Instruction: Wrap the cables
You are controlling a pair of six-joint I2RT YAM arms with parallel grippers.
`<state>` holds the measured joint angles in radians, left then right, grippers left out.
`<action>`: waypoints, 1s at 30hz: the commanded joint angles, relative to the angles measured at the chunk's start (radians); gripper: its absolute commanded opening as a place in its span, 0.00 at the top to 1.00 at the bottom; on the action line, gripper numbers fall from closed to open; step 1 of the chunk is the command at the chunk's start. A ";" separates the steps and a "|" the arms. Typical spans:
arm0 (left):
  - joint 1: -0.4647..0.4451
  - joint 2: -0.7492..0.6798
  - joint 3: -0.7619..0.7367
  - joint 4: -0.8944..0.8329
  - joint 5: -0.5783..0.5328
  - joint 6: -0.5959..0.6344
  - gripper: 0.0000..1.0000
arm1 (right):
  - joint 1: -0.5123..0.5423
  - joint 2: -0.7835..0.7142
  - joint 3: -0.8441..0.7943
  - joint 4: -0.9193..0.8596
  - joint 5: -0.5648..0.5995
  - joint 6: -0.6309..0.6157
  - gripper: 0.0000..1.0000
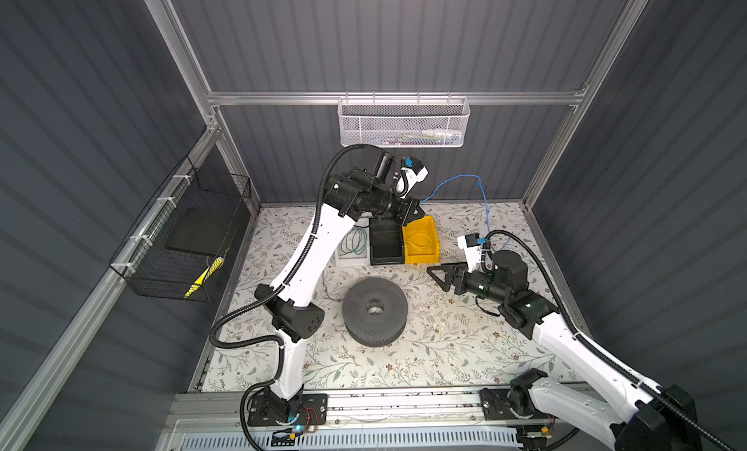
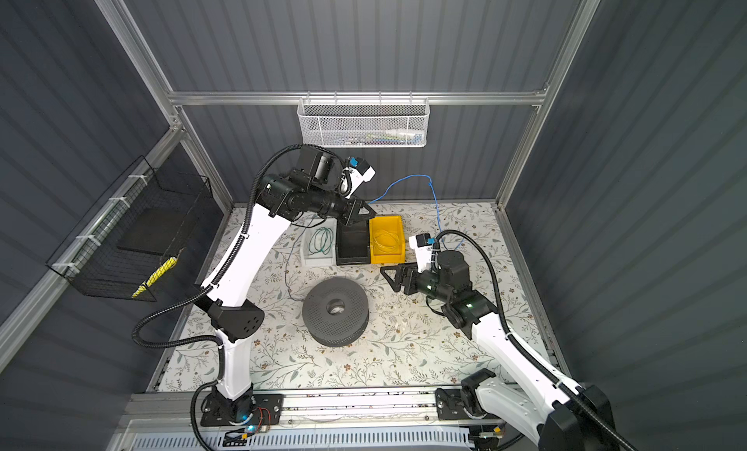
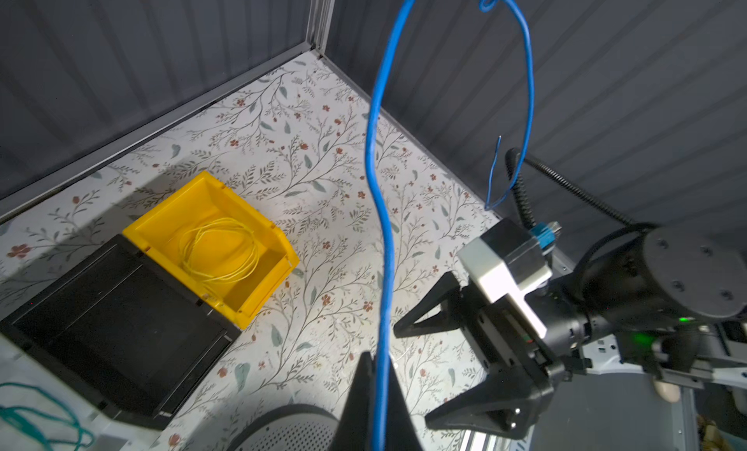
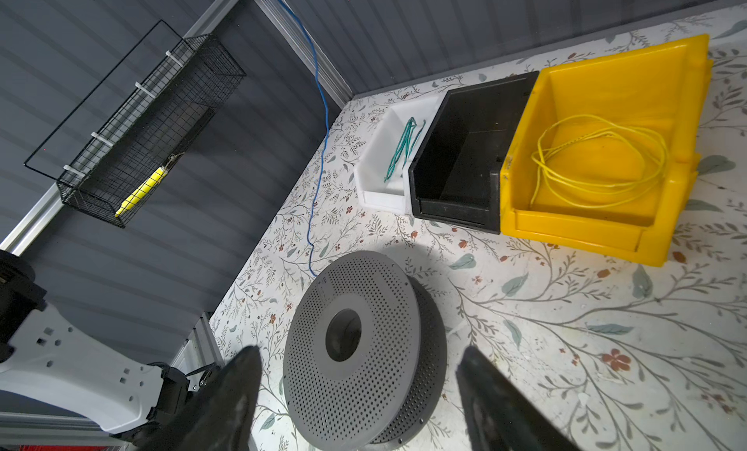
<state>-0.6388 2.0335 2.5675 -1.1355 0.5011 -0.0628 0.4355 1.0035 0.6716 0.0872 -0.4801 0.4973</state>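
the blue wire (image 3: pixel 387 242) arcs high behind the grey spool (image 1: pixel 364 319), pinched in the left gripper (image 3: pixel 376 364)'s closed fingers; its tail drops beside the right gripper. the right gripper (image 1: pixel 438 278) hovers near the spool, fingers wide, empty. winding looks unstarted; next, i'd say, it must catch the slack. the left wrist view shows the tail's end (image 4: pixel 313 272), and only the left wrist view shows the pinch.

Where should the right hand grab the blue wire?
Probably where the blue wire hangs down beyond its arch, the right hand coming sideways with jaws across it. That part hangs free and nearly straight; the left hand pinches the other side.
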 commanded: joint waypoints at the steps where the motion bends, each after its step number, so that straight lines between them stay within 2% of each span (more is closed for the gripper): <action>1: 0.021 0.014 0.034 0.075 0.139 -0.095 1.00 | 0.012 0.008 -0.022 0.030 -0.033 0.001 0.22; 7: 0.036 0.003 -0.057 0.203 0.199 -0.179 1.00 | 0.052 0.052 -0.033 0.078 -0.051 0.008 0.21; 10: 0.024 0.022 -0.032 0.202 0.210 -0.184 1.00 | 0.078 0.087 -0.027 0.098 -0.047 0.010 0.21; 13: 0.013 0.044 0.087 0.079 0.090 -0.111 1.00 | 0.102 0.110 -0.016 0.107 -0.043 0.005 0.21; 14: 0.015 0.040 0.091 0.064 0.086 -0.094 1.00 | 0.108 0.143 -0.016 0.115 -0.043 0.006 0.21; 18: 0.010 -0.025 -0.083 0.116 0.122 -0.064 1.00 | 0.127 0.165 -0.013 0.158 -0.017 0.009 0.20; 22: -0.004 -0.022 -0.179 0.115 0.048 -0.057 1.00 | 0.140 0.151 -0.013 0.214 0.037 0.012 0.20; 25: -0.029 -0.025 -0.271 0.228 0.039 -0.107 1.00 | 0.141 0.134 -0.007 0.261 0.082 -0.001 0.18; 30: -0.044 0.007 -0.280 0.305 0.038 -0.173 1.00 | 0.156 0.171 -0.028 0.421 0.130 0.007 0.17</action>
<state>-0.6735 2.0388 2.2719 -0.9081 0.5461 -0.1936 0.5755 1.1591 0.6487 0.3679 -0.4038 0.4992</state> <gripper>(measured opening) 0.065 0.826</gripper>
